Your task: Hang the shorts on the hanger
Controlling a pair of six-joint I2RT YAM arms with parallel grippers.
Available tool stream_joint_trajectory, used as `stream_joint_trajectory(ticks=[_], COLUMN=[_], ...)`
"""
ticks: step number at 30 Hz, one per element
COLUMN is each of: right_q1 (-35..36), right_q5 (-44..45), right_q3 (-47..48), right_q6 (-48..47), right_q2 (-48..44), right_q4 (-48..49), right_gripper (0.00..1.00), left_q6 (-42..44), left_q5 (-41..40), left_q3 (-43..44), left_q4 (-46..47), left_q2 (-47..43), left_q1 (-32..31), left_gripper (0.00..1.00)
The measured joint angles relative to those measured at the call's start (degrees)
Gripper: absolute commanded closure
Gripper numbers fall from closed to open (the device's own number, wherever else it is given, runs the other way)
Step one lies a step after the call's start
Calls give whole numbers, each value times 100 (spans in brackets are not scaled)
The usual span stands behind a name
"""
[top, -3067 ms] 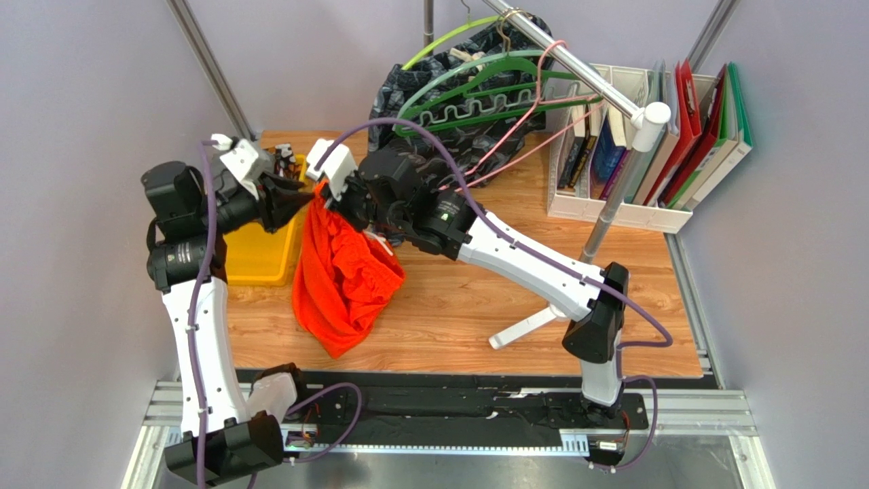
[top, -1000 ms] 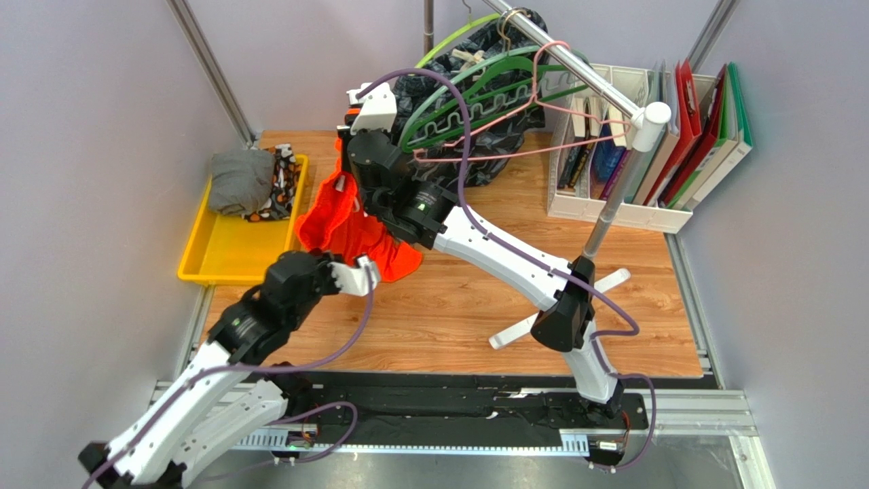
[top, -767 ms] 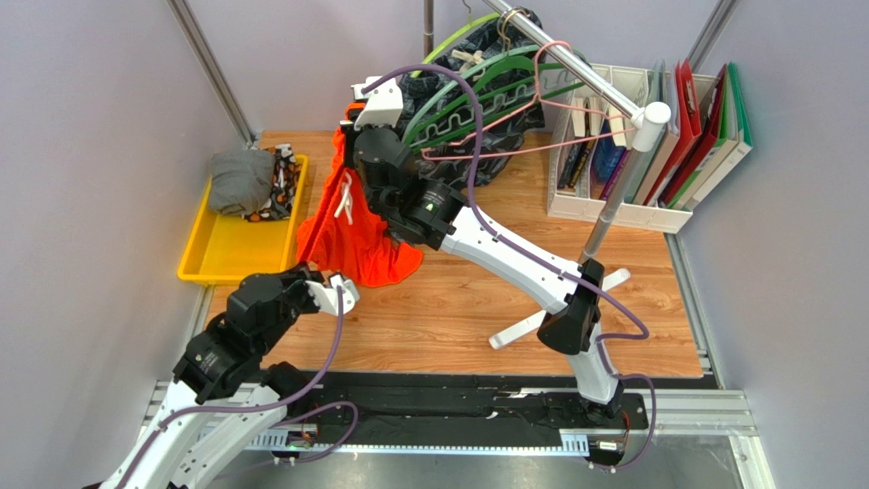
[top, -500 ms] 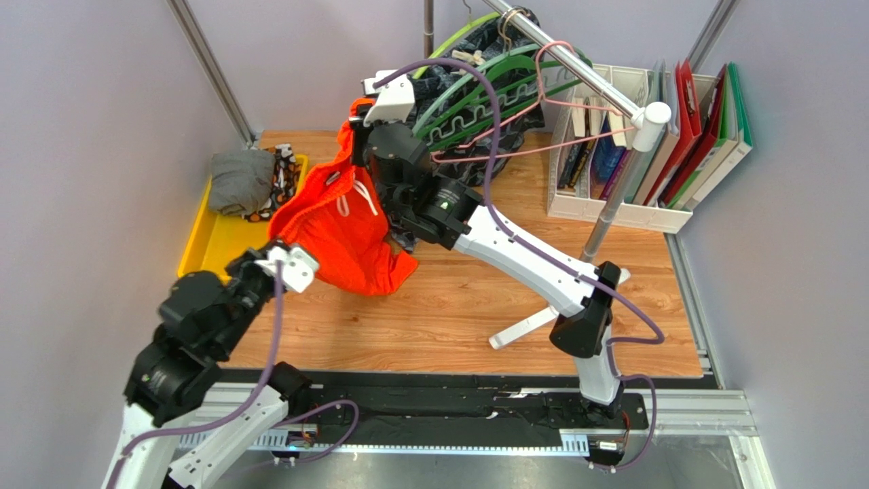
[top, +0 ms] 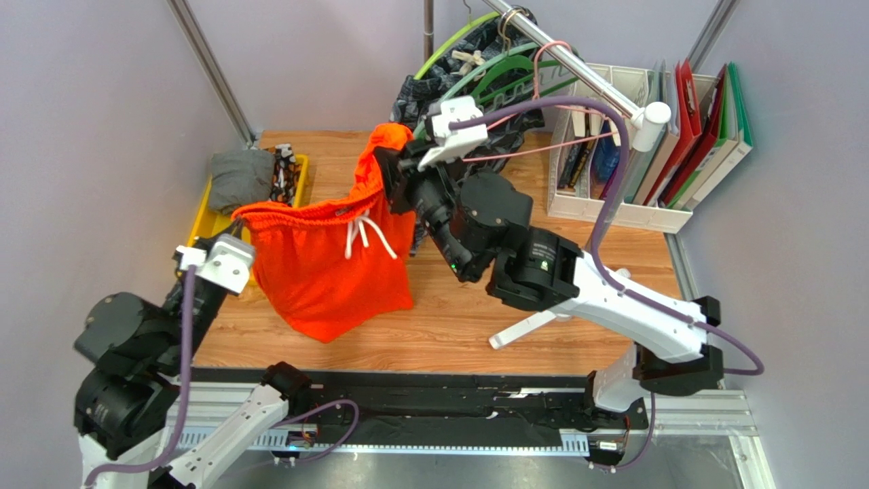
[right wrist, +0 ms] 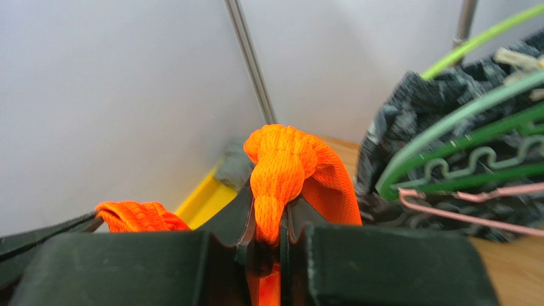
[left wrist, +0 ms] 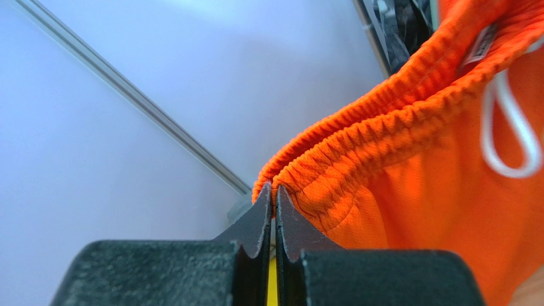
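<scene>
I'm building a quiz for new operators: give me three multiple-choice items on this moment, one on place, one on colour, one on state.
1. Where is the pink hanger? A lying flat; B held by an arm; C hanging on the rail.
2. What colour is the drawstring? A black; B white; C green.
3. How are the shorts held? A waistband pinched by the left gripper and the right gripper; B by one gripper; C unheld.
Answers: C, its hook is over the rail; B, white loops against the orange; A, each wrist view shows fingers shut on orange fabric.
</scene>
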Motion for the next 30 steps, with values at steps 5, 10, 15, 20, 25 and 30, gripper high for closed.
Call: stream_joint_trajectory(ticks=[5, 10, 15, 20, 25, 30], right_q1=[55, -46, -271, -778, -949, -876], right_q5=[382, 553, 710, 122, -619, -1543], right_q3=[-1211, -2179, -2306, -2586, -2826, -2883], right_q6=[184, 236, 732, 1554, 1845, 1755], right_q2=[-450, -142, 638, 837, 791, 584], right_q4=[-160, -184, -719, -1593, -1869, -1996], right_gripper=[98, 90, 76, 30, 9, 6], left_q6=[-22, -70, -155, -304, -295, -286], left_q5=[-203, -319, -103, 560, 1154, 1412], left_q3=[-1069, -1961, -2809, -3738, -4249, -4203], left_q4=[92, 267, 627, 667, 356, 369], left_q2=[-83, 66, 170, 83, 343, 1322], left_q1=[0, 31, 402, 1080, 1169, 1346], left_gripper=[100, 100, 100, 100, 100, 100])
